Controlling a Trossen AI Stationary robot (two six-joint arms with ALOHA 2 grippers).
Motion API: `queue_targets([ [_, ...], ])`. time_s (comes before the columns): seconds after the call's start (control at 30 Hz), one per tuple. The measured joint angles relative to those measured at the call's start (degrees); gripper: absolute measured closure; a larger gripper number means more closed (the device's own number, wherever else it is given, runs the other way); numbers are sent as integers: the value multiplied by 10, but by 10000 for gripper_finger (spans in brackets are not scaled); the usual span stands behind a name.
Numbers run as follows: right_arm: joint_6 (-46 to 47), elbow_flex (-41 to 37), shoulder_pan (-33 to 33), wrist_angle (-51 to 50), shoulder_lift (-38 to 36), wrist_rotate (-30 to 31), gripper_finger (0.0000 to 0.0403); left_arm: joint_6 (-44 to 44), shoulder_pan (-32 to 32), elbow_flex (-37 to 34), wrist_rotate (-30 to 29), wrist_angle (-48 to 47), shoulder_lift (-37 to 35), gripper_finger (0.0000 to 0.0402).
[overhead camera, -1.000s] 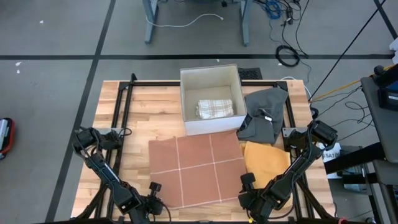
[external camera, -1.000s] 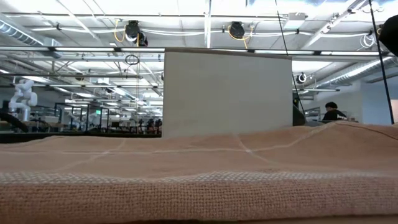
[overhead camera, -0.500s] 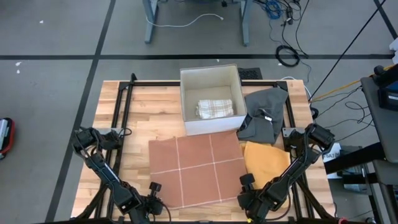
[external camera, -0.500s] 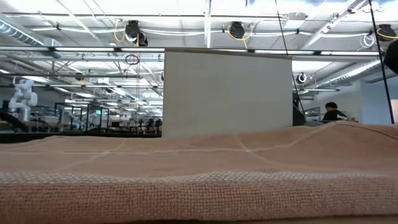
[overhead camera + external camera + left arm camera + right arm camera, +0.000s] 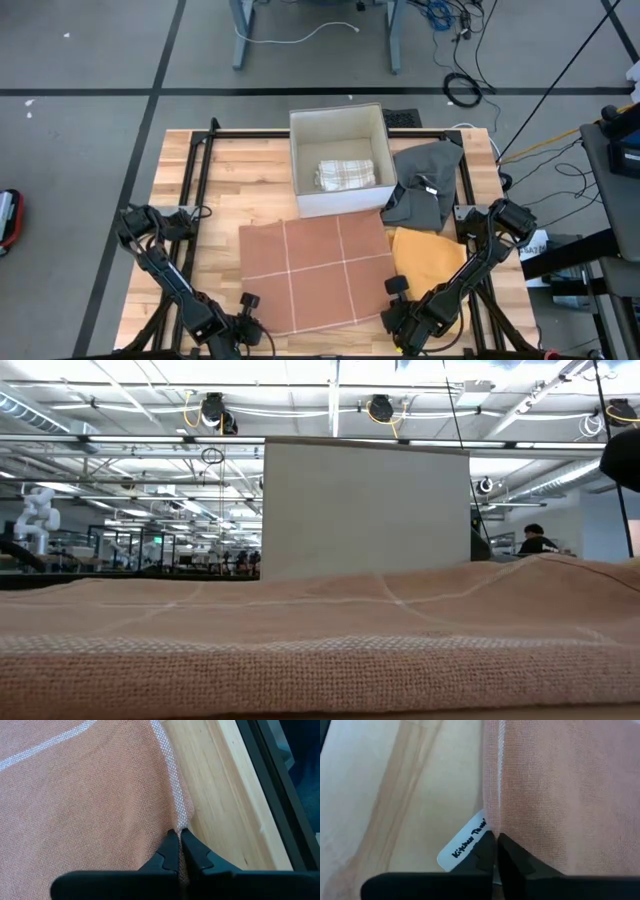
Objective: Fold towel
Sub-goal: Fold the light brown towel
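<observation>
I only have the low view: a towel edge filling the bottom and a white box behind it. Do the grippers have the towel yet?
Observer: Yes. The left gripper is shut on the pink towel at its near left corner.
Operator: And the right?
Observer: The right gripper is shut on the edge beside a white tag.
Operator: Anything inside that box?
Observer: The white box holds a folded checked cloth.

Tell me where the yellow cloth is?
In the high view, the yellow cloth lies on the table's right side, just right of the pink towel and below the grey cloth.
</observation>
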Motion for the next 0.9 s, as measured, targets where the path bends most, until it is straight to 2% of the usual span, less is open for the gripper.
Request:
queue_targets([
  [0.13,-6,5,0,0,0,-1,400,23,0,15,-2,-16,0,401],
  [0.23,-23,28,0,-21,-2,-2,401,44,1,47,-3,-63,3,401],
  [0.33,-40,74,1,-78,-15,4,402,51,4,95,-2,-182,5,401],
  [0.43,-56,139,4,-166,-29,36,402,54,5,174,-24,-313,5,401],
  [0.6,-82,262,15,-310,-53,102,403,53,5,321,-93,-538,4,401],
  [0.7,-86,334,17,-399,-62,140,403,45,5,417,-159,-661,3,401],
  [0.9,-119,482,17,-533,-68,224,403,130,3,534,-291,-656,-51,401],
])
